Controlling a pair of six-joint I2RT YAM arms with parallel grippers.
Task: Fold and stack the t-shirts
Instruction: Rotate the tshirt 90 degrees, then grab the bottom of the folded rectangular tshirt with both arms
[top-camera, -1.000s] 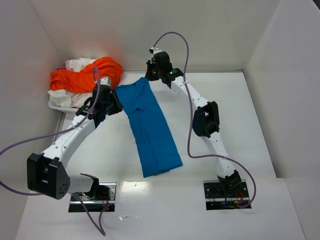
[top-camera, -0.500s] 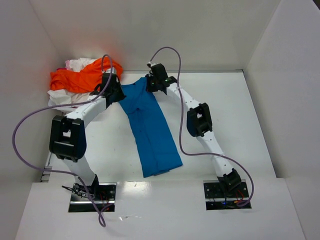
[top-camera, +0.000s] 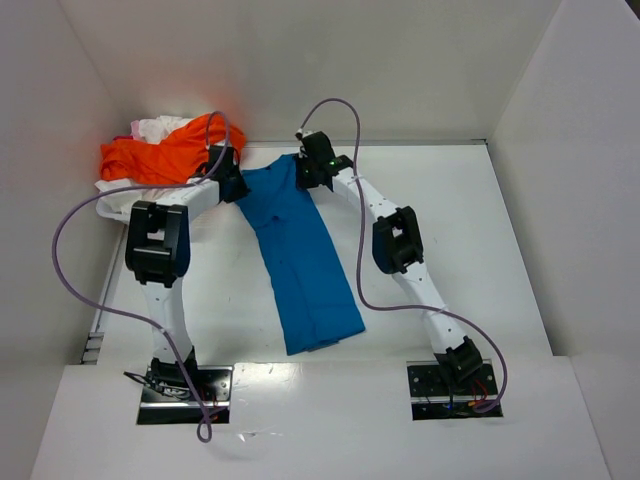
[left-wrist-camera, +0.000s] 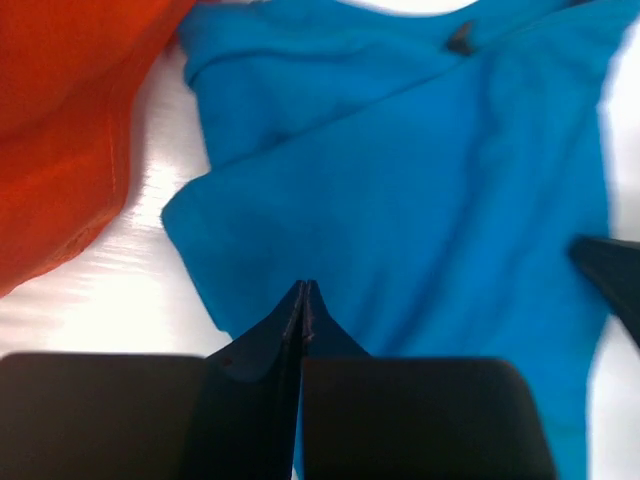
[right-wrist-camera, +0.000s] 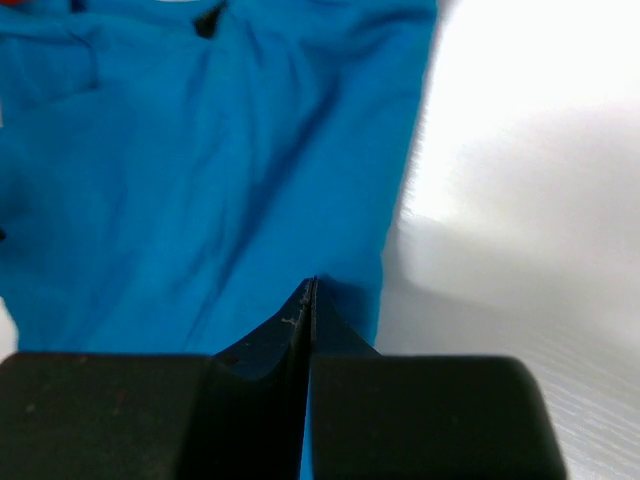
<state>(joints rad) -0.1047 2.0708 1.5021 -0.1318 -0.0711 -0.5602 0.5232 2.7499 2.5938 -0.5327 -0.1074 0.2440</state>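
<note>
Your left arm has reached down and away from its base since a second ago, and the left pincer has closed fully, nipping the far left edge of the blue t-shirt, which lies as a long strip on the surface between the arms. Your right pincer is pinched tight on its far right edge. Beyond, far left, the orange t-shirt lies heaped on white t-shirts.

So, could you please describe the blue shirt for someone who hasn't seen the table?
On the table, look at the middle. The blue shirt lies there as a long flat strip running from far to near. It is the only one spread out; the orange shirt and white ones sit heaped at the far left.
</note>
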